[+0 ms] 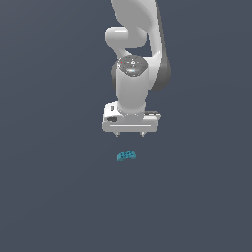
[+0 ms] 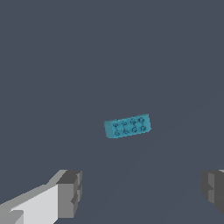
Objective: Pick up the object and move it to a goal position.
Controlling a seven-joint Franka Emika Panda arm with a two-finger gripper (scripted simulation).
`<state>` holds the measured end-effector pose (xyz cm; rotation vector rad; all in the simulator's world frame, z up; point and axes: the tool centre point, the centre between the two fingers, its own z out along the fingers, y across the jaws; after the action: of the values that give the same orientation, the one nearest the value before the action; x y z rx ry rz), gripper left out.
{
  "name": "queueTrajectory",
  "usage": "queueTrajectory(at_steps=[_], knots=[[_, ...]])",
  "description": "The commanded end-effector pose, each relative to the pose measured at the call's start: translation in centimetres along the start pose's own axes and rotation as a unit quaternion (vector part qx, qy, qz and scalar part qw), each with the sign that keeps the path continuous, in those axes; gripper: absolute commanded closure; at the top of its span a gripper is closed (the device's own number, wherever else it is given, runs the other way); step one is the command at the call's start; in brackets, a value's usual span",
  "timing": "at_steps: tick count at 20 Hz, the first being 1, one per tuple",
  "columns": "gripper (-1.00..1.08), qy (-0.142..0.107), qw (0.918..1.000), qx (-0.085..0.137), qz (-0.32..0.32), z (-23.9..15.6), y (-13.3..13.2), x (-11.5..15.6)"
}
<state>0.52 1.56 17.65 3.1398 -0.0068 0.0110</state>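
Below the gripper (image 1: 130,134) and slightly nearer, the teal block (image 1: 126,156) lies on the dark floor, untouched. Its long axis runs roughly left-right, along the line between the spread fingers (image 2: 70,192), so I judge a wrist turn is needed before descending.

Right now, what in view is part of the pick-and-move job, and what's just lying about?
Part of the job:
- blue brick, studs up, on the floor, untouched
- tool, open, above the brick, holding nothing

Lying about:
- nothing else visible; only the plain dark floor. No goal marker shows in either view.
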Motion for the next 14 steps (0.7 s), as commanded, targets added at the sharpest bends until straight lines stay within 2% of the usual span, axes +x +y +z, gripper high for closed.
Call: queueTrajectory(at_steps=[1,14], knots=[[-0.92,0.0,1.0,0.0,0.0,0.0,0.0,0.0],[-0.92,0.008,0.9997,0.018,0.013,-0.9,-1.4,0.5]])
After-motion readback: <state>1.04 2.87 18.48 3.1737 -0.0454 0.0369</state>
